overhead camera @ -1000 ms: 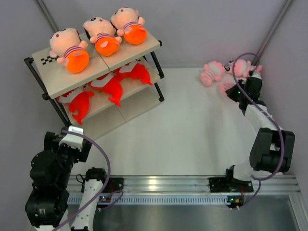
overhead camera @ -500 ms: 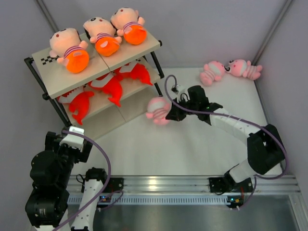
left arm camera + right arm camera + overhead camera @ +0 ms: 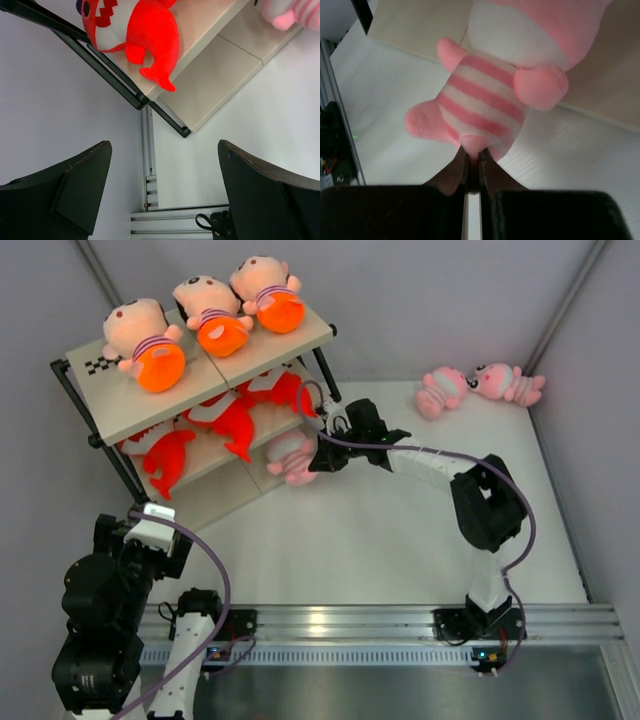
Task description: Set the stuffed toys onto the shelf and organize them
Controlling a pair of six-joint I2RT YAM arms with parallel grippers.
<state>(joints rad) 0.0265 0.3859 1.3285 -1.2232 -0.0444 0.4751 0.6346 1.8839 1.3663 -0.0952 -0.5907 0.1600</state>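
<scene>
Pink doll (image 3: pixel 485 112) is pinched at its bottom end by right fingers (image 3: pixel 461 175) and held with its head over a low board of the shelf (image 3: pixel 215 502). It is judged soft, light and squashy, better gripped across the striped belly. Left fingers (image 3: pixel 75 195) are spread wide, empty.

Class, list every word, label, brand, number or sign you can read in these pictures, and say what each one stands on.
No text can be read in any view.
The shelf carries only a black-and-white checkered strip: a pattern, not writing.
The pink striped plush pinched in the right gripper shows stripes only, with no tag in sight.
</scene>
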